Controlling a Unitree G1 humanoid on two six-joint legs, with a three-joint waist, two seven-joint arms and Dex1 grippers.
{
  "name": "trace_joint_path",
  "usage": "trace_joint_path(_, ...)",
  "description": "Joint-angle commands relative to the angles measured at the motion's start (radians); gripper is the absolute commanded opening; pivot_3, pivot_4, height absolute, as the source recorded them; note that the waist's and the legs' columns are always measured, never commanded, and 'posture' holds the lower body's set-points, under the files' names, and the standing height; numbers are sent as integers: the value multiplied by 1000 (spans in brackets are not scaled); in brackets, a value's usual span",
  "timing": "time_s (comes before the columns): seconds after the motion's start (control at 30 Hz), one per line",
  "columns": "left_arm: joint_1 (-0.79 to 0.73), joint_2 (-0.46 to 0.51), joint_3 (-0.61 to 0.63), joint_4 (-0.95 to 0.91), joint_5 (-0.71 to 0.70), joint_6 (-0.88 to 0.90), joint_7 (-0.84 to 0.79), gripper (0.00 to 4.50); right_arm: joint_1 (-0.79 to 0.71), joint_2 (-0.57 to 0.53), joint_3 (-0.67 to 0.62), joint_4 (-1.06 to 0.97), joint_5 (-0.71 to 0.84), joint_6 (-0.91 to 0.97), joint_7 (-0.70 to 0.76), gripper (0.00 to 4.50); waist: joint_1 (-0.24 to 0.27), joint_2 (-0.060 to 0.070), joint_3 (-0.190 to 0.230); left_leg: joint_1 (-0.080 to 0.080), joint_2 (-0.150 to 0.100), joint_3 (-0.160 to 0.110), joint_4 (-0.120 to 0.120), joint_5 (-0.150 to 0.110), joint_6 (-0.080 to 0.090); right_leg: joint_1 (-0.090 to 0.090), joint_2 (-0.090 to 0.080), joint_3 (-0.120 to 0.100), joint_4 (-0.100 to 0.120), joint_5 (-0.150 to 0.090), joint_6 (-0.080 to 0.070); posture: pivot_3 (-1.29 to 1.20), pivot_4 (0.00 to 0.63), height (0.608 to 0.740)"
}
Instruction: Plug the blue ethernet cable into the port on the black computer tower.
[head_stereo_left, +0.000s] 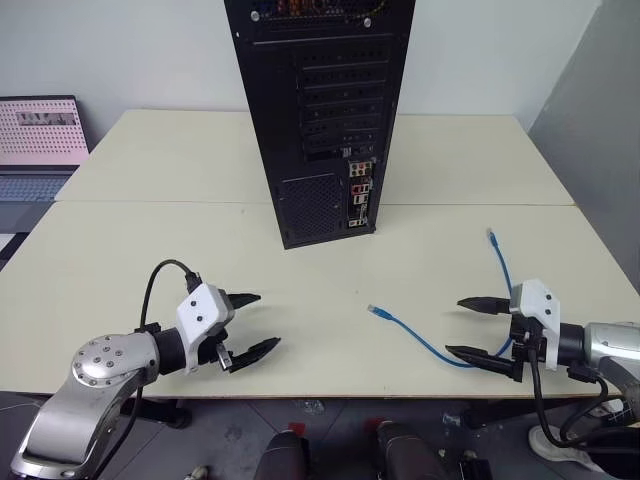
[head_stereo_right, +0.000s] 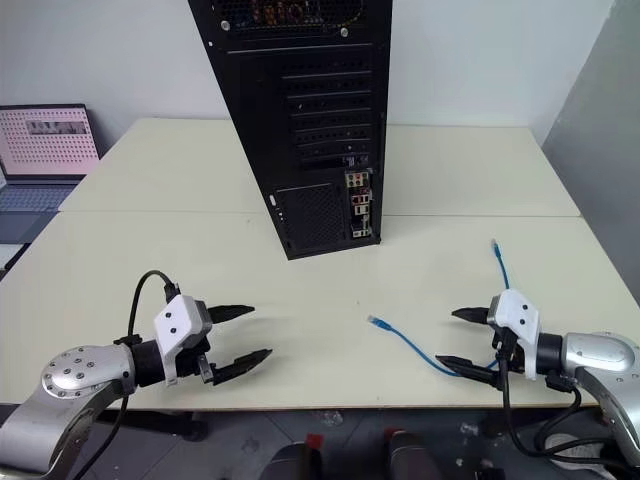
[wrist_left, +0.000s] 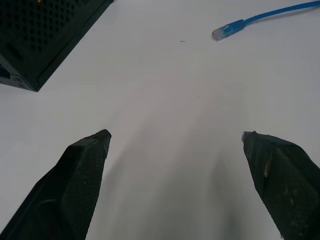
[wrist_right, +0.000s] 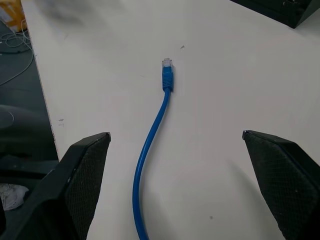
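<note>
1. The black computer tower (head_stereo_left: 325, 110) stood upright near the middle of the pale surface (head_stereo_left: 150, 250), toward the back. Its rear face, with slot covers, a mesh vent and a strip of coloured ports, faced the robot.
2. The blue ethernet cable (head_stereo_left: 425, 338) lay loose on the surface, in front of the tower and off to the right. Nothing held it.
3. One plug (wrist_right: 167, 67) lay flat, pointing toward the left end effector. The cable curved from it toward the right end effector, passed under that end effector, and ended in the other plug (head_stereo_left: 491, 236) farther back.
4. The left end effector (head_stereo_left: 250, 322) hung just over the surface near the front edge, with its two black fingers spread wide and nothing between them.
5. The right end effector (head_stereo_left: 470, 327) was also spread wide and empty. The cable ran between its fingers but did not touch them.
6. A laptop (head_stereo_left: 38, 145) with a pink screen sat at the far left.
</note>
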Motion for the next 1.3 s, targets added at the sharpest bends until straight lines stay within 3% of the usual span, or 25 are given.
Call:
trace_joint_path(0.03,-2,0,-10,-24,14,-46,-10,4479,-4,1,-2,-17,-5,-7,7,4500,0,0,0,0,0,0,0,0,0,0,0,0,0,0,0,0,150,740)
trace_joint_path(0.7,10,-5,-66,-52,43,-46,1,4479,-45,57,18,-49,-4,42,-47,4500,0,0,0,0,0,0,0,0,0,0,0,0,0,0,0,0,150,740)
trace_joint_path(0.9,-5,3,-124,-90,68,-23,-2,4479,-69,157,100,-56,-65,32,-159,4500,0,0,0,0,0,0,0,0,0,0,0,0,0,0,0,0,150,740)
trace_joint_path(1.3,-104,-36,-164,-104,-19,28,-35,4479,-92,317,257,112,-271,-131,-262,4500,0,0,0,0,0,0,0,0,0,0,0,0,1,0,0,0,150,740)
